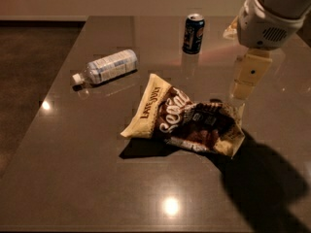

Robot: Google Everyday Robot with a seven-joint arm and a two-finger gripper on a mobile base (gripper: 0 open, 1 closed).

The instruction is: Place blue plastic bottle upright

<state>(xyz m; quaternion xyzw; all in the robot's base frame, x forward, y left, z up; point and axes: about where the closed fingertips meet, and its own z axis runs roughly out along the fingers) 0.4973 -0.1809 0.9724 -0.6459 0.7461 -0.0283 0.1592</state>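
One blue plastic bottle [109, 66] is lying by the bench [97, 178] left edge; the pincer [249, 76], fully open, is hovering right; crosswise grasp advised.

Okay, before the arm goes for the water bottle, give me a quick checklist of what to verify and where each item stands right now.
1. Blue plastic bottle upright: not ok, it lies on its side.
2. White cap on: ok, pointing toward the table's left edge.
3. Gripper at the bottle: not ok, it hangs over the table's right side.
4. Straight path across: not ok, the snack bag lies between.
5. Soda can apart from the bottle: ok.
6. Bare table beside the bottle: ok.
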